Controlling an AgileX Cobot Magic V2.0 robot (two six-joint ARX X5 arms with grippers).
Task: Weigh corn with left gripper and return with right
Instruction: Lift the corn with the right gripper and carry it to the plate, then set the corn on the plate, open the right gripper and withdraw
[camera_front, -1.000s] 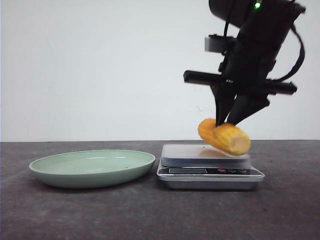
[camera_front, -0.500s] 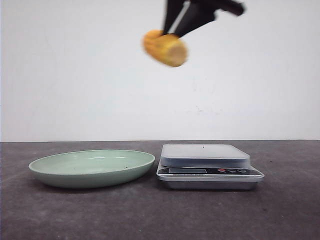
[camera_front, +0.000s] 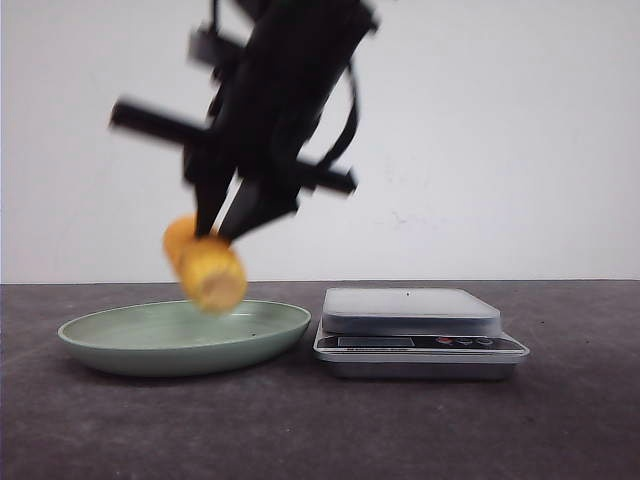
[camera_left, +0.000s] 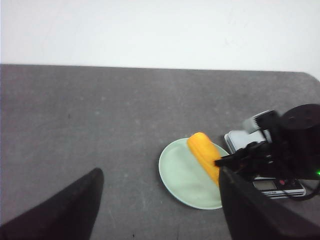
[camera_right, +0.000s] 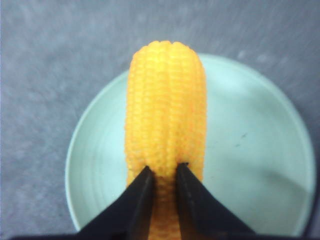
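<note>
Now | right claw (camera_front: 222, 232) carried corn (camera_front: 206, 267) from scale (camera_front: 420, 330) | above plate (camera_front: 120, 352)

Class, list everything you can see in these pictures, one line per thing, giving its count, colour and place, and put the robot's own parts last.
Corn: one, yellow-orange, held in the air just above the plate.
Plate: one, pale green, on the table left of the scale.
Kitchen scale: one, silver with a pale platform, on the table, nothing on it.
Table: one, dark grey, under everything.
Wall: one, white, behind the table.
Right gripper: one, black, shut on the corn over the plate.
Left gripper: one, black, open, away from the plate.
</note>
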